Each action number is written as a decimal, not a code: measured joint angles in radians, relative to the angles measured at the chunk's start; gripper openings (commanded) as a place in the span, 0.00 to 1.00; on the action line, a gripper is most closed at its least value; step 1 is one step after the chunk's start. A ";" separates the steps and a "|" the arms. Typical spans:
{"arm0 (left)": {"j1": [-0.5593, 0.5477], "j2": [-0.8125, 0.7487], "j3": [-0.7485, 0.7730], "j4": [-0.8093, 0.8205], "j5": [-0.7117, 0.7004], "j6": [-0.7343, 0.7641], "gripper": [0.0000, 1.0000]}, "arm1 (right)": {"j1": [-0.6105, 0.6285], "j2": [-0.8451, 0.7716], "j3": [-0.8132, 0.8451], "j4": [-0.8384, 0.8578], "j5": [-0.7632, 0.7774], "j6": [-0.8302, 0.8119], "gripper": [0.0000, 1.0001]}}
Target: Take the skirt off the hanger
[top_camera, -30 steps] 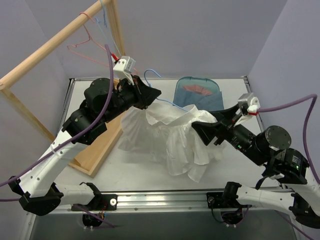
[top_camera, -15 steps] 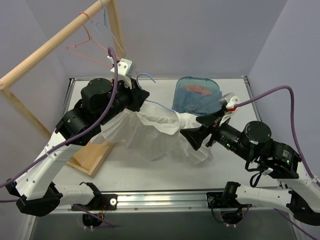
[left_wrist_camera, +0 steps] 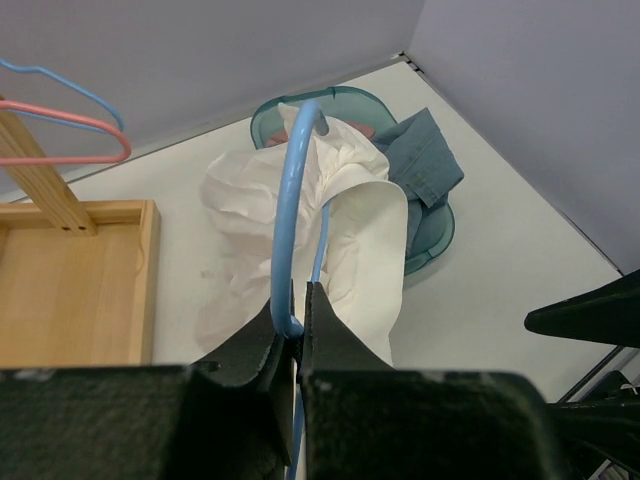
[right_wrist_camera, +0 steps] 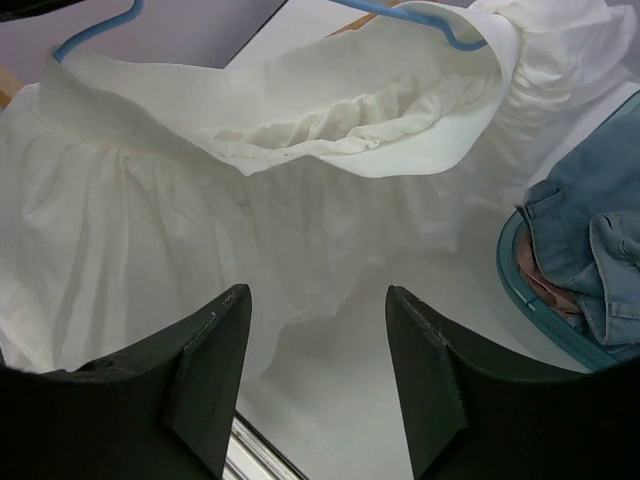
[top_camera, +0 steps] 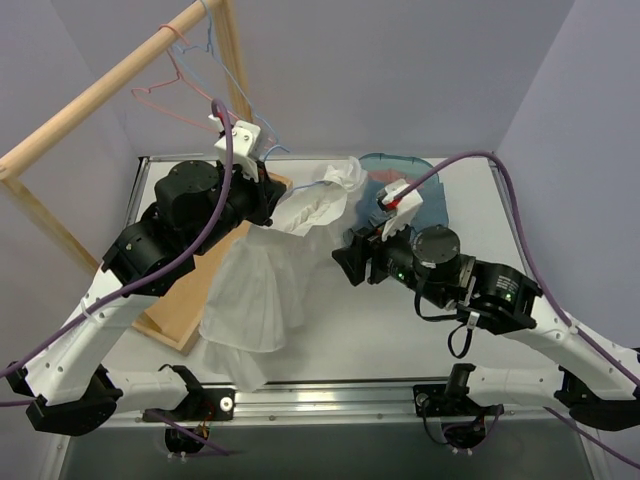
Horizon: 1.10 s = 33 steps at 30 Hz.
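The white skirt point(top_camera: 258, 292) hangs from the blue wire hanger point(left_wrist_camera: 291, 190), its hem draping down over the table's front left. Its bunched waistband point(top_camera: 322, 198) is still threaded on the hanger. My left gripper point(left_wrist_camera: 297, 303) is shut on the hanger's wire, just below the hook's bend. In the top view the left gripper point(top_camera: 274, 192) sits above the wooden tray. My right gripper point(right_wrist_camera: 318, 298) is open and holds nothing. It faces the skirt point(right_wrist_camera: 200, 220) from the right, a little short of the cloth. In the top view it shows as right gripper point(top_camera: 350, 263).
A teal basket point(top_camera: 425, 172) with denim clothes stands at the back right, close to the skirt's waistband. A wooden tray point(top_camera: 186, 318) lies at the left. A wooden rail point(top_camera: 100, 92) with pink and blue hangers crosses the back left.
The right gripper has swung left toward the table's middle. The skirt still hangs from the hanger and has swung left. The left gripper pulled the hanger left.
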<state>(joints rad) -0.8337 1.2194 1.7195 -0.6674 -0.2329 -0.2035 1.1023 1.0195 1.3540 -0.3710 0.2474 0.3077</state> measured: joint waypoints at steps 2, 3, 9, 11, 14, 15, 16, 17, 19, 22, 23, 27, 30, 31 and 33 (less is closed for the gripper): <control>-0.002 0.000 0.000 -0.004 -0.003 0.005 0.02 | 0.019 0.016 0.000 0.002 0.045 0.006 0.52; -0.003 0.000 0.000 -0.004 -0.003 0.006 0.02 | 0.026 0.020 0.000 0.004 0.067 0.006 0.53; -0.005 -0.011 0.000 -0.006 0.009 0.010 0.02 | 0.037 0.056 0.052 0.022 0.189 -0.020 0.50; -0.005 -0.020 0.000 -0.013 0.017 0.011 0.02 | 0.028 0.101 0.117 0.021 0.219 -0.034 0.49; -0.005 -0.039 -0.001 -0.024 0.025 0.014 0.02 | -0.015 0.203 0.252 0.007 0.246 -0.061 0.49; -0.005 -0.047 -0.001 -0.027 0.027 0.015 0.02 | -0.029 0.235 0.293 0.001 0.253 -0.071 0.49; -0.005 -0.055 -0.001 -0.029 0.028 0.016 0.02 | -0.040 0.266 0.322 0.000 0.259 -0.078 0.49; -0.005 -0.062 -0.001 -0.031 0.029 0.017 0.02 | -0.051 0.290 0.344 -0.009 0.265 -0.084 0.49; -0.005 -0.076 -0.001 -0.035 0.030 0.018 0.02 | -0.065 0.329 0.369 -0.025 0.274 -0.094 0.48; -0.006 -0.088 -0.001 -0.038 0.032 0.018 0.02 | -0.078 0.361 0.376 -0.056 0.272 -0.102 0.47; -0.007 -0.089 -0.001 -0.039 0.032 0.019 0.02 | -0.083 0.365 0.376 -0.063 0.270 -0.103 0.46; -0.009 -0.090 -0.001 -0.044 0.039 0.025 0.02 | -0.097 0.368 0.377 -0.077 0.265 -0.103 0.44; -0.009 -0.090 -0.001 -0.048 0.043 0.025 0.02 | -0.108 0.368 0.377 -0.078 0.264 -0.103 0.43; -0.009 -0.090 -0.001 -0.049 0.045 0.025 0.02 | -0.113 0.368 0.377 -0.078 0.262 -0.103 0.43; -0.009 -0.090 -0.001 -0.049 0.050 0.025 0.02 | -0.125 0.368 0.377 -0.078 0.260 -0.104 0.42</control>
<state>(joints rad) -0.8429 1.1290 1.7187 -0.7166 -0.1829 -0.1787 0.9771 1.3876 1.7313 -0.4488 0.5072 0.2039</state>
